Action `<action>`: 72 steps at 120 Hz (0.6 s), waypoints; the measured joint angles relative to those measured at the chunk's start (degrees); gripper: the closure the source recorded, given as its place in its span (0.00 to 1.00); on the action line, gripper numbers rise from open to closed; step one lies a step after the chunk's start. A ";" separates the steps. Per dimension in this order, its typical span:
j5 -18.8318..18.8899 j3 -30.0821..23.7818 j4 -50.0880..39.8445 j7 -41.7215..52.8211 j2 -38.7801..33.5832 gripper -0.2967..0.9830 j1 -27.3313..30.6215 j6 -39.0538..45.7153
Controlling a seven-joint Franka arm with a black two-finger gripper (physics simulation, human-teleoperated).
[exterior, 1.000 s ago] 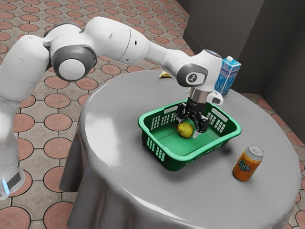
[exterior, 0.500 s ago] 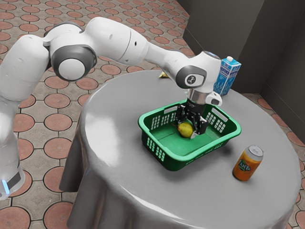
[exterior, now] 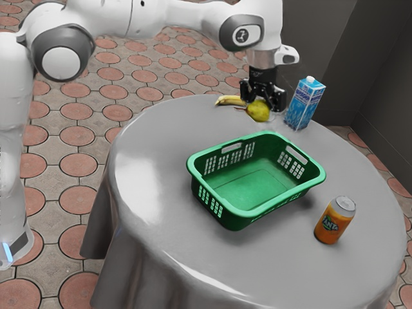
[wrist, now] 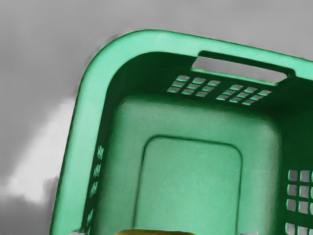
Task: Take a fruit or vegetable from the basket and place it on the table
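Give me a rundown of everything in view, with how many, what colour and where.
Fruit, perhaps a pear: one, yellow-green, held up between the gripper's fingers
Banana: one, yellow, at the table's far edge
Basket: one, green, on the table
Fanta can: one, orange with a silvery top, upright beside the basket, toward the exterior view's right
Carton: one, blue and white, upright beyond the basket
Table: one, round, grey-clothed, under the basket
Floor tiles: many, reddish and greyish, around the table
Walls: count unclear, dark grey, beyond the table
Arm: one, white and grey, from the exterior view's left
Gripper: one, black, shut on the fruit
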 joint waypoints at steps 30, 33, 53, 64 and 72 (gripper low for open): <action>-0.01 0.06 -0.44 -0.65 0.14 0.51 8.54 -0.32; -0.01 0.07 -0.64 -0.66 0.14 0.51 9.12 -0.34; -0.96 0.52 -1.34 -0.51 -0.13 0.33 11.17 -0.37; -3.36 0.32 -1.13 -3.86 -2.36 0.28 12.30 0.48; 0.60 -3.39 -0.91 -15.17 -8.49 0.26 6.88 -1.02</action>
